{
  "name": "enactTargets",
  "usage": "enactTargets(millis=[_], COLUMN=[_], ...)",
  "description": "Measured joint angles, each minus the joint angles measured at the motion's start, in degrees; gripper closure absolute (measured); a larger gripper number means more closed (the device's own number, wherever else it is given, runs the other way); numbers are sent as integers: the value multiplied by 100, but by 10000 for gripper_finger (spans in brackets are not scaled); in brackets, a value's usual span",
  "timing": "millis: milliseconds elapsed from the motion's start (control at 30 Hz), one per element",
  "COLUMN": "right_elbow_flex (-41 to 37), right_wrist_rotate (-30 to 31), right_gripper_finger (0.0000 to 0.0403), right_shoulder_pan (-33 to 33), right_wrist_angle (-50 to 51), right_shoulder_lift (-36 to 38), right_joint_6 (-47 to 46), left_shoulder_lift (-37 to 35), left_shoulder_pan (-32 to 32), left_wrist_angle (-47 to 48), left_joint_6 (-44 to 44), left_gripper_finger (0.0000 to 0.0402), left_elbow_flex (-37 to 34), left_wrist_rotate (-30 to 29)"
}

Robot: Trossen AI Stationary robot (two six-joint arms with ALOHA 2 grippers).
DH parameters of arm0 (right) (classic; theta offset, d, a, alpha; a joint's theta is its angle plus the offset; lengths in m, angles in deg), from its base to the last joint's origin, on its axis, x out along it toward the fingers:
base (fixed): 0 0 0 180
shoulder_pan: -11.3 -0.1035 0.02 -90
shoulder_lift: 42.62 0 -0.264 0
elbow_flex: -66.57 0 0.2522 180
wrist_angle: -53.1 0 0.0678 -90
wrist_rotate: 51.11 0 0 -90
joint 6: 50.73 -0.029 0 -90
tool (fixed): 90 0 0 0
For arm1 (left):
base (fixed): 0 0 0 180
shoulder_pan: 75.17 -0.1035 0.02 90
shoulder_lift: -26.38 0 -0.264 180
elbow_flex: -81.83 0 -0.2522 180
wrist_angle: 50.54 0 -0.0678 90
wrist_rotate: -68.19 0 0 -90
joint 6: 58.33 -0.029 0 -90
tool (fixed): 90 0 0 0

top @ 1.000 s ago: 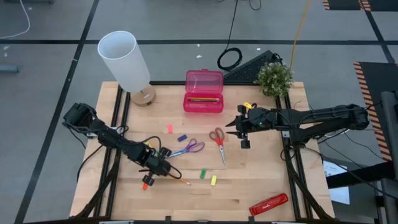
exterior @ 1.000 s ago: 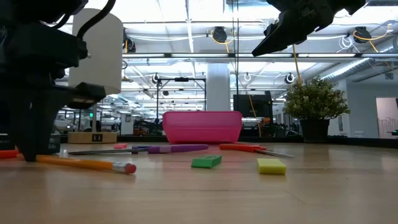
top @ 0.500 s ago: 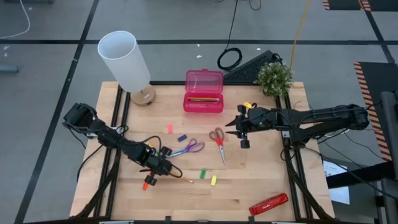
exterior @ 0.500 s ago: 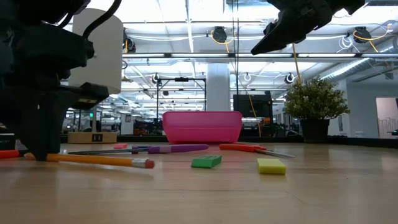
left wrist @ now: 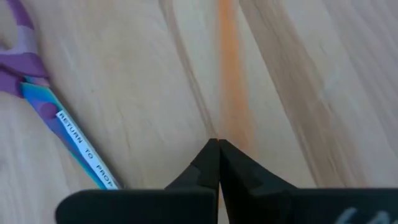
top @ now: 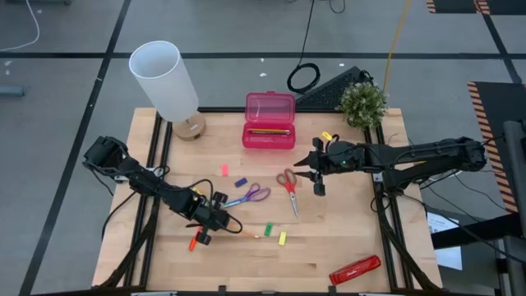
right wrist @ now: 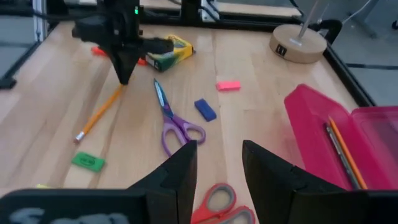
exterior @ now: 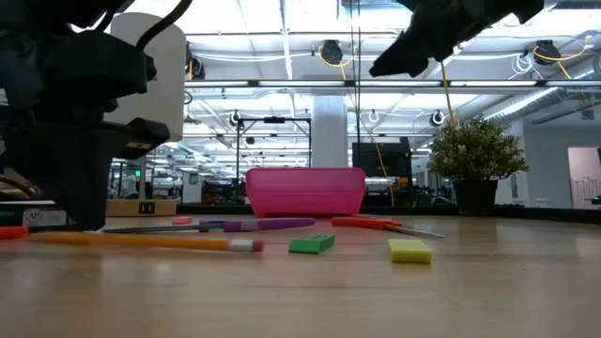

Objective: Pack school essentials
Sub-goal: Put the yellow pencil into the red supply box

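Nearest in the low view: orange pencil [exterior: 150, 241] flat on the table [top: 329, 247], eraser end toward the green piece [exterior: 312, 244] and yellow piece [exterior: 409, 251]. Left gripper [top: 210, 220] is down at the pencil's other end, fingers pressed together above it. Purple-blue-handled scissors [top: 251, 195] lie just beyond. Right gripper [top: 306, 173] hangs spread above the red-handled scissors [top: 288, 186]. Farthest, the pink case [top: 269, 120] holds two pencils.

You are looking at an open industrial lab hall: behind the wooden table [exterior: 376, 282] stand a white structural column [exterior: 330, 131], dark equipment racks [exterior: 380, 169], ceiling strip lights [exterior: 282, 56] and hanging cables [exterior: 449, 89].
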Motion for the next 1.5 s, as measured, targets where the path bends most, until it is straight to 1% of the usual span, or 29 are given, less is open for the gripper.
enactTargets(millis=[167,300,400,467,500,567,733,800,867,900,1067,1133,1267,1500], right_elbow_flex=[2,2,1,0,3,4,4,29,95,130,229,236,243,243], right_wrist_rotate=[5,206,586,709,740,1045,2006,2248,2413,2528,2599,2599,2531,2516], right_gripper_finger=[280,280,278,275,273,271,271,271,271,271,270,271,270,270], right_shoulder_pan=[-2,-177,-758,-1234,-1455,-1885,-2705,-2931,-3095,-3138,-3108,-3079,-2997,-2959], right_wrist_angle=[-298,-778,-1411,-2122,-2423,-2805,-3361,-3503,-3398,-3324,-3140,-3153,-3132,-3050], right_shoulder_lift=[-248,-675,-1252,-1657,-1816,-2111,-2570,-2761,-2897,-2936,-2981,-2966,-2909,-2894], right_joint_6=[-92,-593,-912,-990,-1005,-1163,-1646,-1798,-1902,-1940,-1953,-1890,-1818,-1655], left_shoulder_lift=[-2,-2,-2,-2,-2,-2,55,92,253,348,984,1263,1752,1847], left_shoulder_pan=[0,0,49,168,289,616,1365,1606,1768,1856,2170,2268,2367,2360], left_wrist_angle=[-60,-167,-146,-218,-313,-599,-795,-891,-1116,-1236,-2276,-2262,-2090,-1917], left_joint_6=[281,685,1390,1798,1917,2084,2523,2786,3077,3153,3228,3288,3391,3645], left_gripper_finger=[397,389,393,398,399,396,398,399,397,395,399,399,399,399], left_elbow_flex=[3,8,48,129,179,317,595,615,719,737,1003,1204,1420,1445], left_wrist_rotate=[-104,-104,-101,34,92,130,-364,-556,-548,-467,46,66,351,217])
